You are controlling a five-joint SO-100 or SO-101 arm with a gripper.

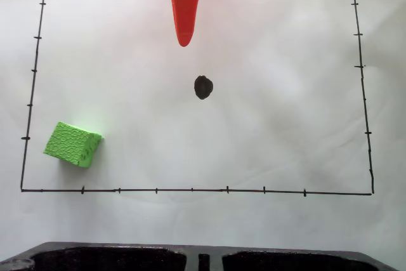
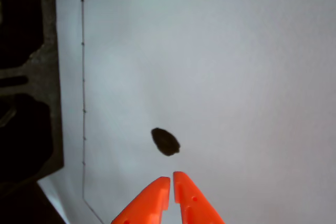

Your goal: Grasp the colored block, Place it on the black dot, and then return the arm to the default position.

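Colored block: small bright green cube point(image 1: 73, 145), lower left of the fixed view, resting on the white counter point(image 1: 279, 125) just inside the drawn border's lower left corner; turned at an angle to the border lines, touching nothing.
Surface: bumpy, cracked-looking skin — reads as foam.
Likely handling: light, somewhat soft, grippy not slick; a firm pinch would probably dent it, not break it. Little risk of slipping; some risk of nudging it aside on contact, being so light.
Where to take hold: across two opposite side faces, at mid-height, with the hand turned to match the cube's skew.
Black dot: uneven inked blot point(image 1: 203, 87), centre of the fixed view, well apart from the block; in the wrist view point(image 2: 166, 141) it sits just ahead of the fingertips. Bare, nothing on it.
Hand: orange, pointed point(image 2: 171, 178); the two fingers lie almost together with only a thin slit between the tips — holding nothing.
Arm pose: enters from the top centre of the fixed view, finger point(image 1: 184, 17) pointing down the frame toward the dot, well away from the block.
Border: thin black line with tick marks point(image 1: 190, 190).
Tray: dark moulded piece point(image 1: 127, 258), bottom edge of the fixed view.
Progress, judged: grasp not yet made.
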